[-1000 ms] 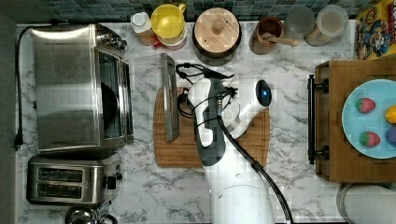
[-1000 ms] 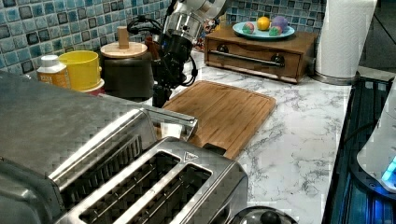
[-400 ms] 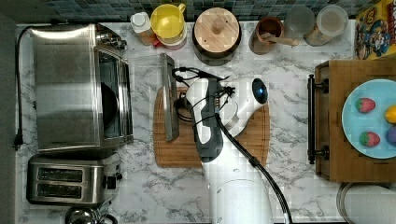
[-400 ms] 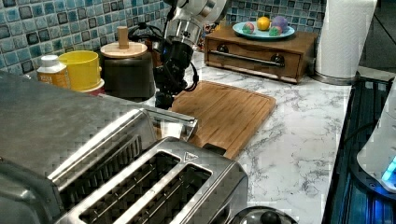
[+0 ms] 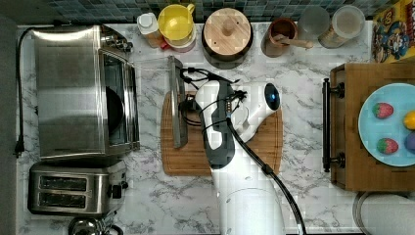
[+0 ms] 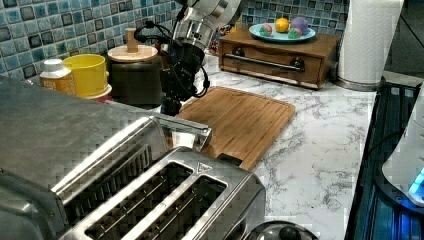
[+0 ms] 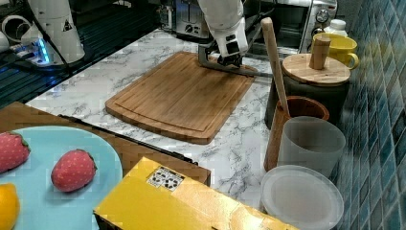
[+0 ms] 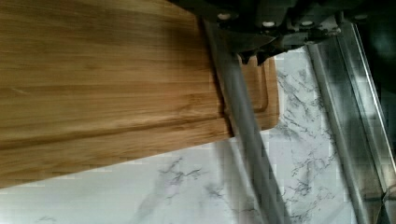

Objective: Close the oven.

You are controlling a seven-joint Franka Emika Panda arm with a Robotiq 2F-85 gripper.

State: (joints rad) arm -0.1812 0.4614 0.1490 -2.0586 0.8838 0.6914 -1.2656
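The oven (image 5: 83,93) stands at the top view's left with its glass door (image 5: 151,105) folded down flat. Its metal bar handle (image 5: 177,107) hangs over the left edge of the wooden cutting board (image 5: 244,156). My gripper (image 5: 190,105) points down right beside the handle, on the board side. In the wrist view the dark fingertips (image 8: 254,52) come together in a point against the handle bar (image 8: 243,135), so the gripper looks shut with nothing in it. In the left view my gripper (image 6: 171,106) is just above the handle (image 6: 187,127), and in the right view my gripper (image 7: 229,60) rests at the bar (image 7: 239,69).
A two-slot toaster (image 5: 73,188) sits next to the oven. Along the tiled back wall stand a yellow cup (image 5: 177,23), a dark pot with a wooden lid (image 5: 226,34), a brown cup (image 5: 280,35) and jars. A wooden box (image 5: 362,176) with a fruit plate is at the top view's right.
My gripper has sunk a little closer to the door handle. The oven door has stayed flat.
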